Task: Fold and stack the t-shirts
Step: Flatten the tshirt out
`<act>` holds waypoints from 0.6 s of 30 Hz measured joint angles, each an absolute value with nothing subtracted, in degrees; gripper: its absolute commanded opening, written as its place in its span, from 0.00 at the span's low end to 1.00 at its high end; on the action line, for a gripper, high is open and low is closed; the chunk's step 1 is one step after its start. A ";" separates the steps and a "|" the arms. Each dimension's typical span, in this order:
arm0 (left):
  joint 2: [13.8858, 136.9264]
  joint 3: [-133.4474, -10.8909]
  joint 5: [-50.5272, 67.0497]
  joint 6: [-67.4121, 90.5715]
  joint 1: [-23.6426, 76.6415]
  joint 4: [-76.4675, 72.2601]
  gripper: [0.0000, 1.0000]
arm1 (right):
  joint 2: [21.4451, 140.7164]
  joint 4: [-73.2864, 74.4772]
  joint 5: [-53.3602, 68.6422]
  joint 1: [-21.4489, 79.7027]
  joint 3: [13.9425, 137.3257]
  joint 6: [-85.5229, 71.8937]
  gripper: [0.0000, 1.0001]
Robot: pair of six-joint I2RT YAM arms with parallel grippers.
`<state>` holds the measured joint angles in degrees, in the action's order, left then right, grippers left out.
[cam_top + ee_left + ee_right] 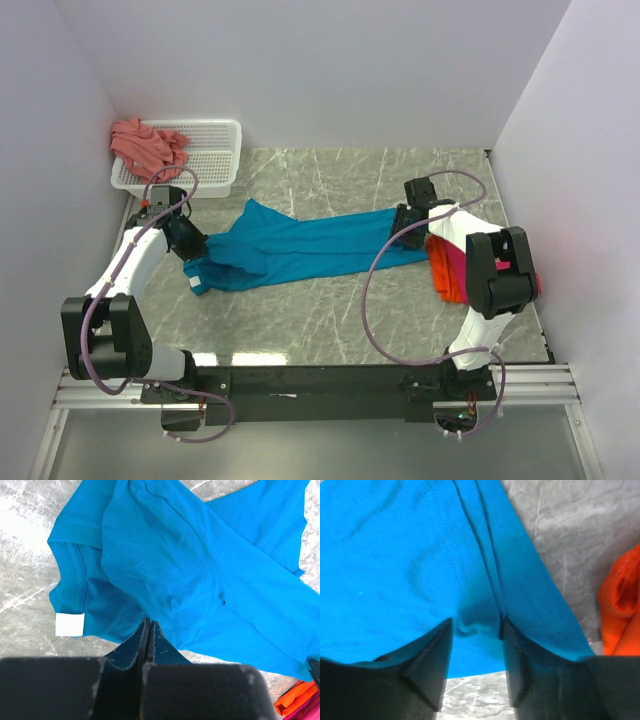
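A teal-blue t-shirt (300,245) lies stretched across the middle of the marble table, collar end to the left. My left gripper (192,245) is at that collar end. In the left wrist view its fingers (147,625) are pressed together over the shirt's (200,570) near edge, beside the white neck label (69,625). My right gripper (405,232) is at the shirt's right end. Its jaws (476,630) stand apart, pressed down on the cloth (410,555), with a puckered fold between them.
An orange t-shirt (440,268) and a magenta-pink one (456,262) lie piled under the right arm at the table's right side. A salmon-pink t-shirt (148,145) hangs over a white mesh basket (215,165) at the back left. White walls close in on three sides.
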<state>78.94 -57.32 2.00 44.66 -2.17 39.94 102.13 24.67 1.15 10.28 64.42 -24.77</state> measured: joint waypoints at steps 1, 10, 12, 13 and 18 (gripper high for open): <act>78.94 -57.32 1.98 44.66 -2.17 39.94 0.01 | 102.13 24.67 1.17 10.41 64.42 -24.99 0.47; 78.94 -57.32 1.37 44.64 -2.17 39.90 0.01 | 102.13 24.62 1.98 11.49 64.45 -25.58 0.26; 78.87 -57.32 1.23 44.64 -2.17 39.90 0.01 | 102.13 24.53 1.93 11.49 64.45 -25.69 0.21; 78.76 -57.32 1.19 44.64 -2.17 39.90 0.01 | 102.13 24.49 1.89 11.49 64.45 -25.82 0.17; 77.73 -57.32 1.17 44.64 -2.17 39.68 0.01 | 102.39 23.64 1.93 11.49 64.45 -26.06 0.00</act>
<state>77.73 -57.32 1.17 44.64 -2.17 39.68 102.39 23.64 1.93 11.49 64.45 -26.06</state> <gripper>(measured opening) 0.015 0.010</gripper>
